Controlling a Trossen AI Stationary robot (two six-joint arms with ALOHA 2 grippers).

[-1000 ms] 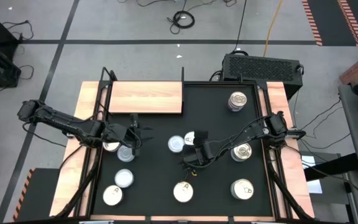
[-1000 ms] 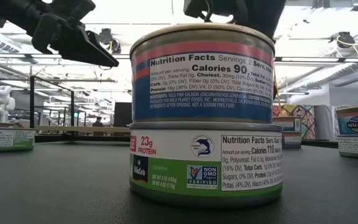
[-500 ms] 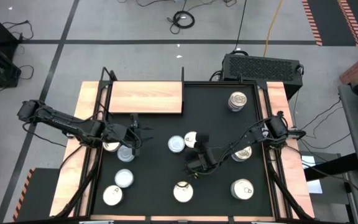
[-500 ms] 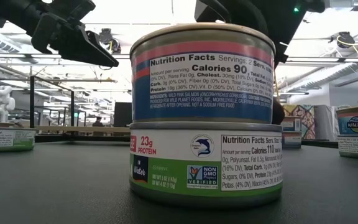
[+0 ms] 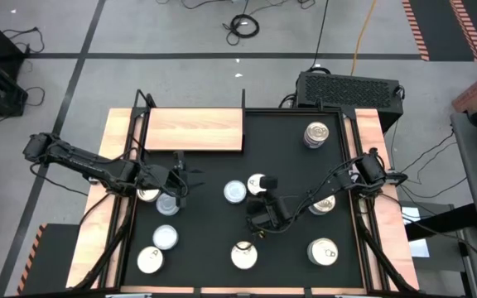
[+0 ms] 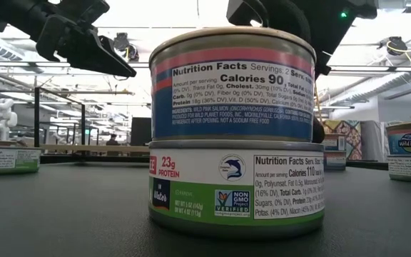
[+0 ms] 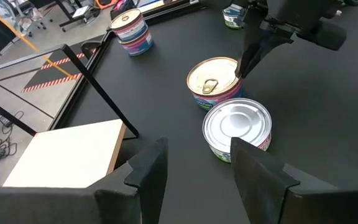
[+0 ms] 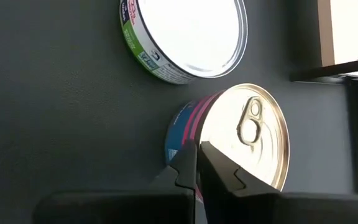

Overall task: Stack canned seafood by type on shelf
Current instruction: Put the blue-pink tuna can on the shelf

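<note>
A tin with a gold pull-tab lid [image 5: 257, 183] and a silver-lidded tin [image 5: 235, 191] stand side by side mid-mat. My right gripper [image 5: 260, 197] is shut, its tips at the gold tin's near side, as the left wrist view [image 7: 241, 72] shows too. My left gripper [image 5: 180, 178] hovers open above two tins [image 5: 166, 204] at the mat's left. The shelf [image 5: 193, 130], a pale wooden board, lies bare at the far left. In the low view a blue-and-pink tin stands on a green-and-white one [image 6: 234, 135], close to the camera. My right gripper has its shut fingertips [image 8: 191, 163] against the gold-lidded tin's rim [image 8: 211, 144] on its near side. The fingers slant down from the table's near side. The tin stands upright on the black mat, beside the silver-lidded tin.
More tins stand at the far right [image 5: 315, 134], right [image 5: 323, 203], near right [image 5: 324, 251], near middle [image 5: 244, 255] and near left [image 5: 150, 260], [image 5: 166, 237]. Wooden side rails [image 5: 116, 157] and black frame posts edge the mat.
My right gripper has shut its fingers and sunk toward the gold-lidded tin, tipping further down. In the low view it has come lower behind the near stack.
</note>
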